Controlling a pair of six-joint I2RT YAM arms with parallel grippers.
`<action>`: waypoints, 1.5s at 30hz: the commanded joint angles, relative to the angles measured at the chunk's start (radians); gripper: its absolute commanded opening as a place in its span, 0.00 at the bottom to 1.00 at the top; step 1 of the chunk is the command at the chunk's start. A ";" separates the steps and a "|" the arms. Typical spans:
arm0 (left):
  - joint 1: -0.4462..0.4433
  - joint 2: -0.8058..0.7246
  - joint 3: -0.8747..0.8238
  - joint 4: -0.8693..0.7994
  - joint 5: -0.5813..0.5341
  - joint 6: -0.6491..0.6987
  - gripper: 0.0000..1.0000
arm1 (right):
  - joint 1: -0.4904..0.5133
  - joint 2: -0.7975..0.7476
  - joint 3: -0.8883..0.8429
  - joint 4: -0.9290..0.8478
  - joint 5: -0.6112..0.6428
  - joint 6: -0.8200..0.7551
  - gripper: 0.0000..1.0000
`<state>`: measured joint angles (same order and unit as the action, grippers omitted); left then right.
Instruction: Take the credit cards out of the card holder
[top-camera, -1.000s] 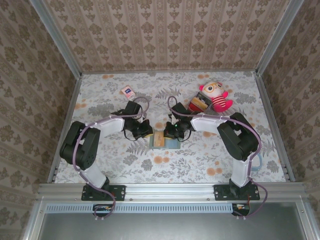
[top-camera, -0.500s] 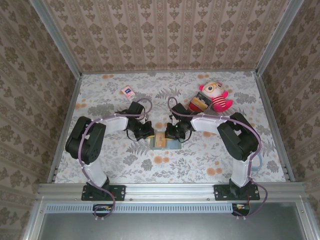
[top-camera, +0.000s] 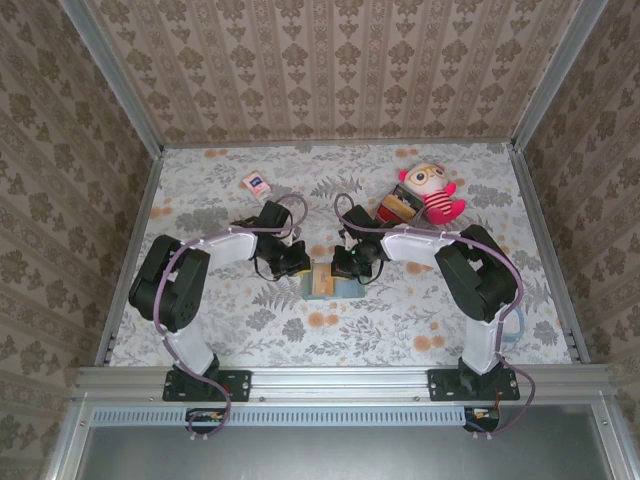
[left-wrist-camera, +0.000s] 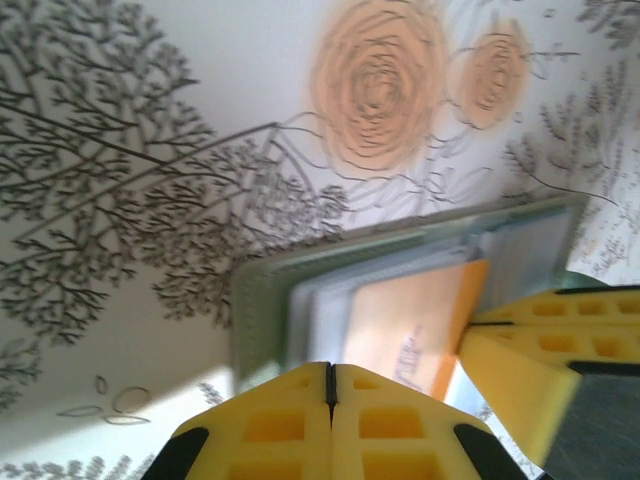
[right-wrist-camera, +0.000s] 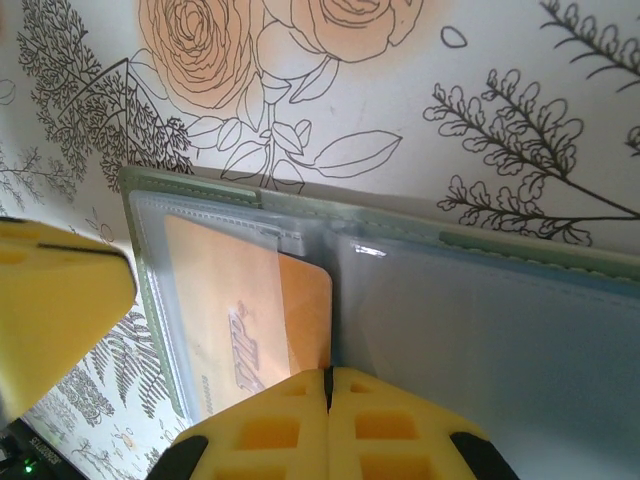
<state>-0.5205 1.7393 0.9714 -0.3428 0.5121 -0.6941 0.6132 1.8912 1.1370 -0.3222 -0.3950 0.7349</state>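
1. Card holder lies opened flat on the flowered table, between the two arms; an orange credit card sits in the clear sleeve of one panel, its inner edge poking out toward the fold
2. Doing this well likely means one gripper pinning the soft panel while the other drags the card sideways out of the sleeve mouth, low and flat, so the holder neither folds nor slides along
3. Left gripper is closed tight on nothing, its tips at the holder's outer edge
4. Right gripper is likewise closed and empty, its tips over the card's exposed edge by the fold; actual contact cannot be told
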 joint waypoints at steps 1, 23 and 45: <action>-0.010 -0.033 0.027 0.007 -0.001 0.022 0.06 | 0.002 0.007 0.017 -0.038 0.024 -0.011 0.00; -0.036 0.064 -0.009 -0.052 -0.107 0.022 0.01 | -0.008 0.022 -0.024 0.032 -0.084 0.002 0.20; -0.035 0.042 -0.019 -0.052 -0.117 0.009 0.00 | -0.083 -0.089 -0.114 0.029 -0.066 -0.002 0.00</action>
<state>-0.5495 1.7775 0.9806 -0.3393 0.4587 -0.6941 0.5518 1.8507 1.0531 -0.2584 -0.4793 0.7578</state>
